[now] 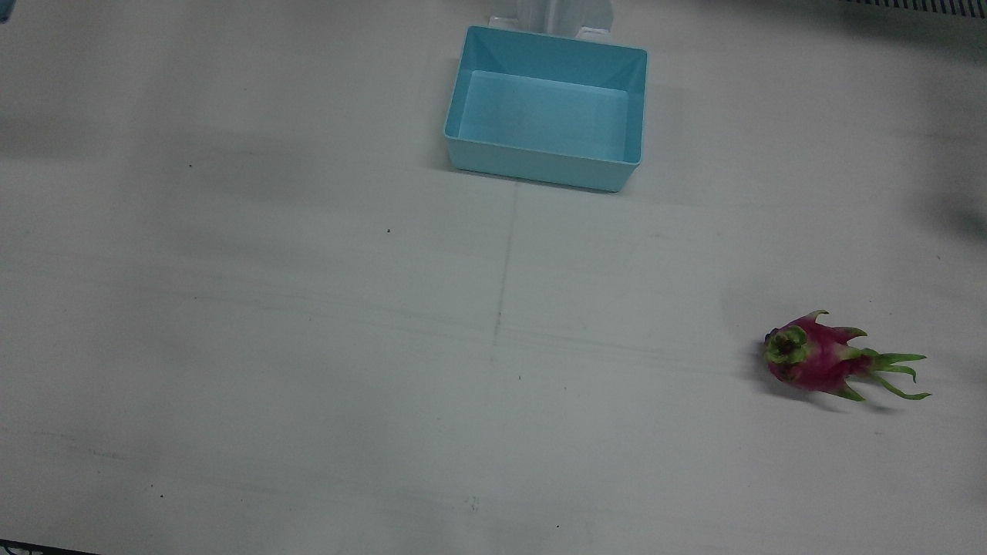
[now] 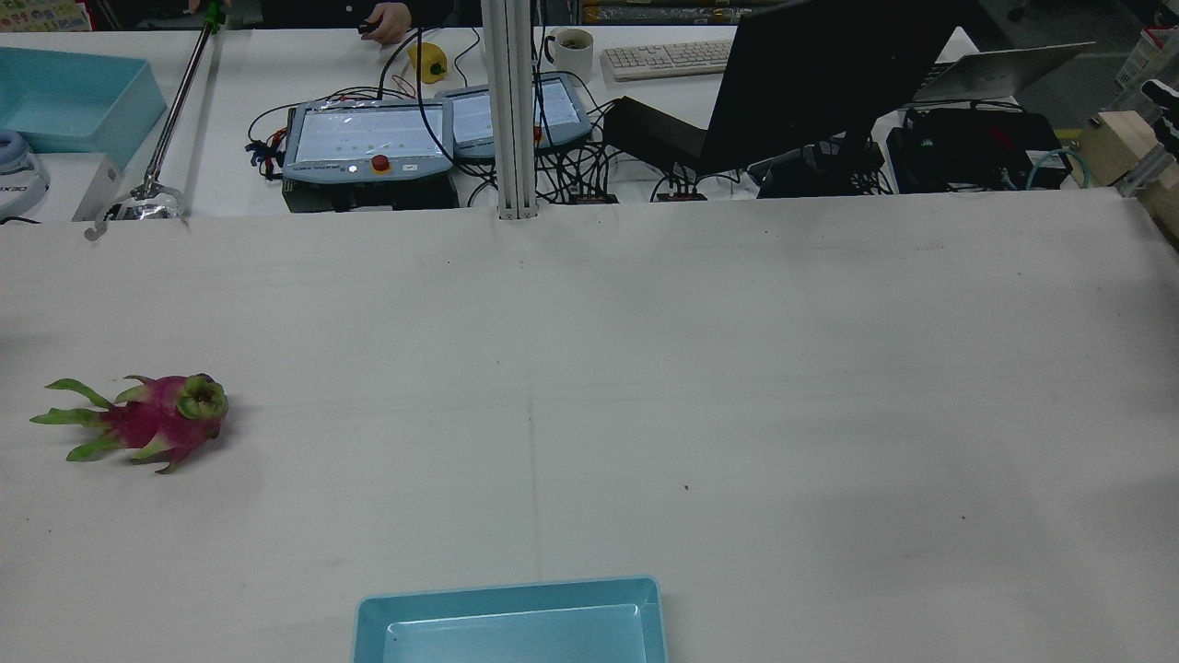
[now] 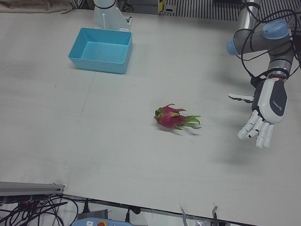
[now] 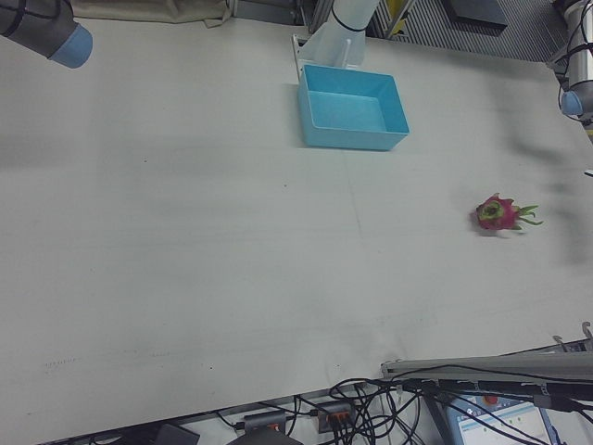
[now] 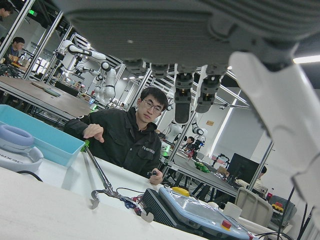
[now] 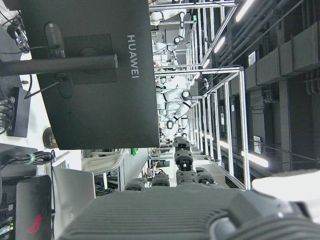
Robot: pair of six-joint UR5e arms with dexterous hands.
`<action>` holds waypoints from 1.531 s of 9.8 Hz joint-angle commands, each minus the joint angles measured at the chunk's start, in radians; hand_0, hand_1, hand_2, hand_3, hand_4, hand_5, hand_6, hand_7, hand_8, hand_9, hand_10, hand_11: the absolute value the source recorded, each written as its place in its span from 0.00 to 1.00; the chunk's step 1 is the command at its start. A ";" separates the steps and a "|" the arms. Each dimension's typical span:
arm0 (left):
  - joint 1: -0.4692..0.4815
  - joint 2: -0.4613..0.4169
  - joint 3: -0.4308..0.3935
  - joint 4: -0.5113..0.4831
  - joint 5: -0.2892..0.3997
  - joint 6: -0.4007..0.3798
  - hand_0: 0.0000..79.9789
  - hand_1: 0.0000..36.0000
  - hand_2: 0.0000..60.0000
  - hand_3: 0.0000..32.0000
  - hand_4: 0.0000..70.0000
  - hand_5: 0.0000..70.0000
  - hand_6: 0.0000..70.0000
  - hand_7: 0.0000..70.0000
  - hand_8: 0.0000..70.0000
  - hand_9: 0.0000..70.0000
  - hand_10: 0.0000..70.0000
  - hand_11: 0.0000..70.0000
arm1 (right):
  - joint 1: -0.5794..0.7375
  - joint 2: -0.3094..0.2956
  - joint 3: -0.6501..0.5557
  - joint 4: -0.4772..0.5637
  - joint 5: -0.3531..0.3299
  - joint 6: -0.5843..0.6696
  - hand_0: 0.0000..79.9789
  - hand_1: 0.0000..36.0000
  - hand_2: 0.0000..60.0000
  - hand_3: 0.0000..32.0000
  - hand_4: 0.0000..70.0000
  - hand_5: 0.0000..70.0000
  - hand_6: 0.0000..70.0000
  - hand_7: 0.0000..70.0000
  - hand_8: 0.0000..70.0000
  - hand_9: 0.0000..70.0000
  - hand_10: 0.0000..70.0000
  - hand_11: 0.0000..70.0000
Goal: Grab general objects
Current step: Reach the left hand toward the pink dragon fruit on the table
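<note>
We are at the reach, we judge: our left hand (image 3: pixel 261 123) hangs empty with fingers spread, well apart from the dragon fruit (image 3: pixel 172 117) lying on the table (image 3: pixel 94 132), so it must travel across and lower over it; the right hand is open and empty.

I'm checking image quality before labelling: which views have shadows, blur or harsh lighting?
Front view: soft dark shadows across the white table, and the magenta dragon fruit with green scales looks sharp. Left hand view: the nearby open left robot hand is blurred, the ceiling lights glare. Right hand view: bright light strips, dim surroundings, and the right robot hand at the bottom is blurred.
</note>
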 commanded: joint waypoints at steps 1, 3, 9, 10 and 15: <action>0.071 0.002 -0.121 0.144 0.026 0.143 0.65 0.51 0.16 0.00 0.19 0.15 0.16 0.44 0.02 0.07 0.00 0.00 | 0.000 0.000 0.000 0.000 0.000 0.000 0.00 0.00 0.00 0.00 0.00 0.00 0.00 0.00 0.00 0.00 0.00 0.00; 0.137 -0.001 -0.137 0.158 0.017 0.202 0.65 0.53 0.20 0.00 0.14 0.14 0.11 0.39 0.01 0.06 0.00 0.00 | 0.000 0.000 0.000 0.000 0.000 0.000 0.00 0.00 0.00 0.00 0.00 0.00 0.00 0.00 0.00 0.00 0.00 0.00; 0.281 -0.062 -0.149 0.262 -0.046 0.348 0.64 0.53 0.28 0.00 0.14 0.16 0.13 0.42 0.01 0.06 0.00 0.00 | 0.000 0.000 0.000 0.000 0.000 0.000 0.00 0.00 0.00 0.00 0.00 0.00 0.00 0.00 0.00 0.00 0.00 0.00; 0.336 -0.097 -0.147 0.304 -0.070 0.366 0.64 0.53 0.28 0.00 0.13 0.16 0.12 0.41 0.01 0.06 0.00 0.00 | 0.000 0.000 0.000 0.000 0.000 0.000 0.00 0.00 0.00 0.00 0.00 0.00 0.00 0.00 0.00 0.00 0.00 0.00; 0.419 -0.175 -0.117 0.373 -0.123 0.368 0.60 0.40 0.19 0.00 0.07 0.09 0.08 0.36 0.03 0.05 0.00 0.00 | 0.000 0.000 -0.002 0.000 0.000 0.000 0.00 0.00 0.00 0.00 0.00 0.00 0.00 0.00 0.00 0.00 0.00 0.00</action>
